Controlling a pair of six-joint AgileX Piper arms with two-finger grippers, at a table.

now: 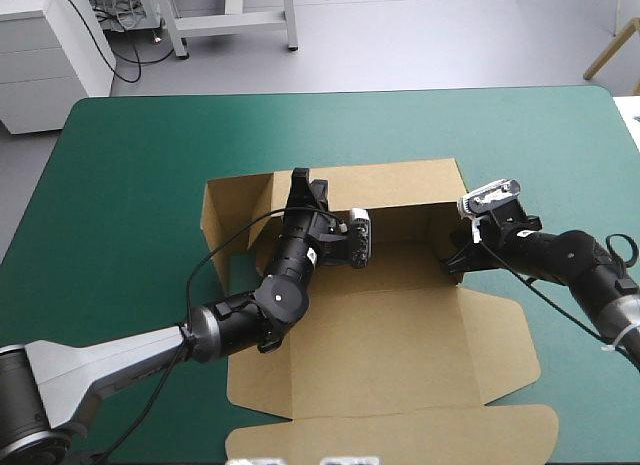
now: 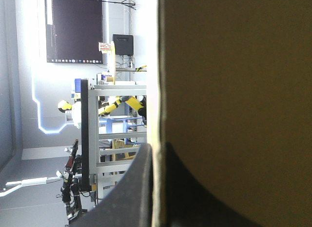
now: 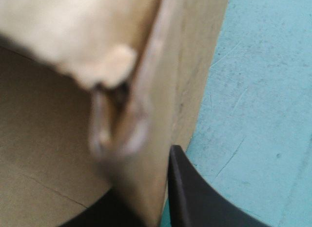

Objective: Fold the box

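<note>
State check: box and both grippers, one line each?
Box: partly folded, far wall raised, lid flat on the table, open.
Left gripper: shut on the box, clamping the edge of a raised wall.
Right gripper: shut on the box, clamping its right side wall.

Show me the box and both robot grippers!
box (image 1: pixel 400 355): high view, on its flat lid panel.
left gripper (image 2: pixel 157 148): left wrist view, between its fingertips, where they pinch a raised wall.
right gripper (image 3: pixel 146 185): right wrist view, between its fingertips, at the wall they pinch.
</note>
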